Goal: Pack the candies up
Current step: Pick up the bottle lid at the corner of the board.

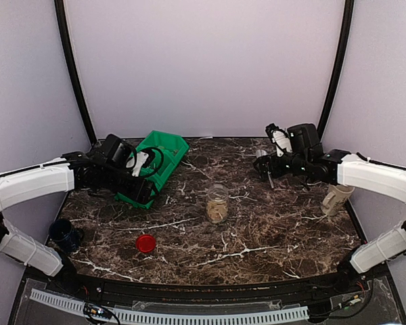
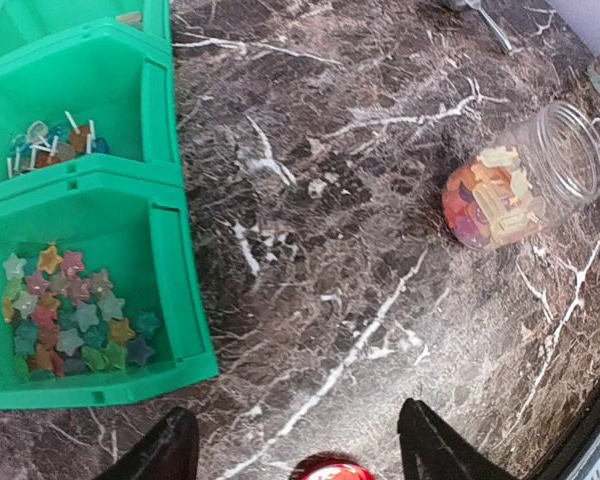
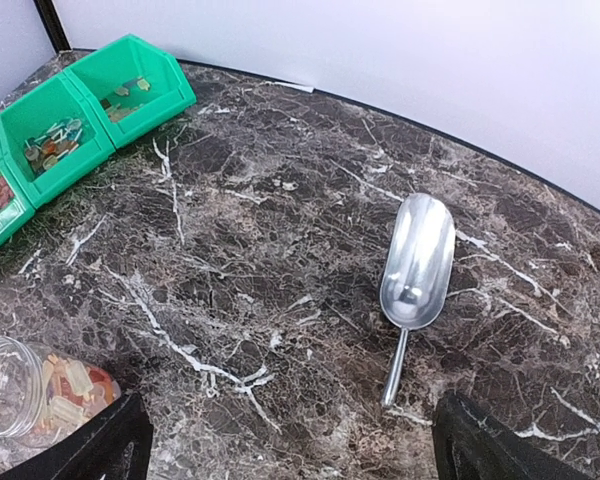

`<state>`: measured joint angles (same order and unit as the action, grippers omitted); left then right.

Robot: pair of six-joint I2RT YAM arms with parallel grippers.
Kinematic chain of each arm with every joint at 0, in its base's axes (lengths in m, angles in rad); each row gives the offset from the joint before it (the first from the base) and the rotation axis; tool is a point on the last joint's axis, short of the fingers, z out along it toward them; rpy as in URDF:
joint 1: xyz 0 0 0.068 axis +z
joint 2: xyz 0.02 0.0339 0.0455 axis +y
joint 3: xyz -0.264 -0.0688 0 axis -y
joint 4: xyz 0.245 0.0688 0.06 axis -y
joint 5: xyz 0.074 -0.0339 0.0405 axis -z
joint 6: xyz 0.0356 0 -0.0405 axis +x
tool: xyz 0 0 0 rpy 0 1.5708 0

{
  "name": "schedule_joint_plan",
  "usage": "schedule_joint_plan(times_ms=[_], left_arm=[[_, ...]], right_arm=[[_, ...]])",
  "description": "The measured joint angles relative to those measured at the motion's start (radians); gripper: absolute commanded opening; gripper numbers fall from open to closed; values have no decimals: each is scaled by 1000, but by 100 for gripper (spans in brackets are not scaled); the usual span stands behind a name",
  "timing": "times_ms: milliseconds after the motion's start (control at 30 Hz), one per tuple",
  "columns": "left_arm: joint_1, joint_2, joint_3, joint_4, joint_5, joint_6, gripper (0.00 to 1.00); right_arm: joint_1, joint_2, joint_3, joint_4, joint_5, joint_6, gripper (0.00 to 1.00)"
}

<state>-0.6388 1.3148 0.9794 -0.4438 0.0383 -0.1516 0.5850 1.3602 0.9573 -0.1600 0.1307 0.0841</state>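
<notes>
A dark marble table with white veins (image 1: 257,230) holds a green plastic bin with open compartments (image 1: 169,150) at the back left. The left gripper (image 2: 298,412) hovers beside it and the right gripper (image 3: 290,402) hangs above a silver metal scoop (image 3: 415,265). Both have their fingers spread wide, holding nothing. A clear lidless jar (image 1: 217,203) stands mid-table with a round red lid (image 1: 145,243) nearer the front. Small orange and tan candies (image 2: 485,205) fill the jar's bottom, and more lie in the bin.

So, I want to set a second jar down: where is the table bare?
The table is bare between the jar and the scoop, and along the near edge right of the red lid. The back left is crowded by the green bin.
</notes>
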Motion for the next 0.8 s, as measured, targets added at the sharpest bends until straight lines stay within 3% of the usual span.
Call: schedule_joint_plan(times_ms=[300,467,800], left_arm=[[-201,68,-45,-58,-91,-64,55],[-296,71,-52,-97,-153,-138,42],[-430,109,-75,-175,-197,-289,37]], right_arm=[[2,-75,-26,19,6,-35,98],[2,-76,-45,26,6,-42,98],[2,-76,-57,33,6,-46,98]])
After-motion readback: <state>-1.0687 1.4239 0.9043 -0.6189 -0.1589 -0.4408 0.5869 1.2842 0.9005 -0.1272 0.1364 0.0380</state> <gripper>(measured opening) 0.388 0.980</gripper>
